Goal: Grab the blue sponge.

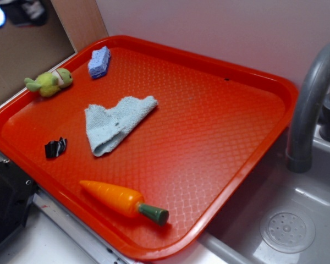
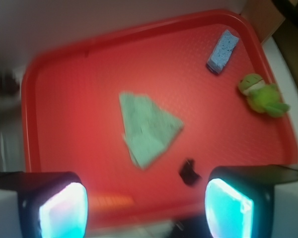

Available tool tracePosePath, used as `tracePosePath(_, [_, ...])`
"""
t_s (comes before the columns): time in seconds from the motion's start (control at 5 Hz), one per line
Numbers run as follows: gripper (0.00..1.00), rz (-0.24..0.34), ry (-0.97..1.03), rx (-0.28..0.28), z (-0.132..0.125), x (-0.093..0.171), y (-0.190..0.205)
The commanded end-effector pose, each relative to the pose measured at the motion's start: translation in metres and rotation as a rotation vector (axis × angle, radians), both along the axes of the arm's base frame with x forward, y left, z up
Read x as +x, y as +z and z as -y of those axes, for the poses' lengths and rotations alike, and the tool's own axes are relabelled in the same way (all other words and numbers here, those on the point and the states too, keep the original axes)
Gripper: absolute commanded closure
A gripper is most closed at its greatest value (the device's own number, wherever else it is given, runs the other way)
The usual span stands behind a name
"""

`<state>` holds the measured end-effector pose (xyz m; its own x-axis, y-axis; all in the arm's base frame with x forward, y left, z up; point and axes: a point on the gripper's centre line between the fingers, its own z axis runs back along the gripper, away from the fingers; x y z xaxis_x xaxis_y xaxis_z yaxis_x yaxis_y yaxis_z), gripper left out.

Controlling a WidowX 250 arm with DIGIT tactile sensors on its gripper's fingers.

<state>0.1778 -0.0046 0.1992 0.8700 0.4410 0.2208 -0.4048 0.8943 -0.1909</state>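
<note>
In the exterior view, a red tray (image 1: 220, 88) sits beside a grey sink (image 1: 297, 220) with a curved faucet (image 1: 308, 104). The blue sponge (image 1: 99, 61) lies near the tray's far left corner, close to a green plush toy (image 1: 49, 82) resting on the rim. A pale blue cloth (image 1: 116, 122) lies crumpled mid-tray, a small black clip (image 1: 55, 147) to its left, an orange toy carrot (image 1: 122, 201) near the front edge.

In the wrist view, the gripper (image 2: 146, 208) hovers above the tray (image 2: 64, 99), jaws spread wide, holding nothing. The sponge (image 2: 222, 51) lies at upper right, well apart from the fingertips (image 2: 63, 210), above the plush (image 2: 260, 95); the cloth (image 2: 148, 129) and clip (image 2: 189, 172) lie nearer.
</note>
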Motion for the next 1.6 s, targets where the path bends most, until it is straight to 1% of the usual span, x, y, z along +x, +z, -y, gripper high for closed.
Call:
tracePosePath(0.0, [0.00, 0.116, 0.277, 0.039, -0.059, 0.074, -0.027])
tracePosePath(0.2, [0.00, 0.159, 0.338, 0.080, -0.075, 0.093, -0.039])
tracePosePath(0.4, [0.00, 0.174, 0.382, 0.157, -0.090, 0.105, -0.054])
tracePosePath(0.6, [0.00, 0.153, 0.408, 0.192, -0.104, 0.111, -0.069])
tracePosePath(0.8, [0.00, 0.120, 0.427, 0.252, -0.121, 0.111, -0.083])
tracePosePath(1.0, [0.00, 0.101, 0.438, 0.306, -0.132, 0.109, -0.095])
tracePosePath(1.2, [0.00, 0.093, 0.448, 0.324, -0.146, 0.112, -0.106])
tracePosePath(1.4, [0.00, 0.051, 0.464, 0.316, -0.152, 0.115, -0.121])
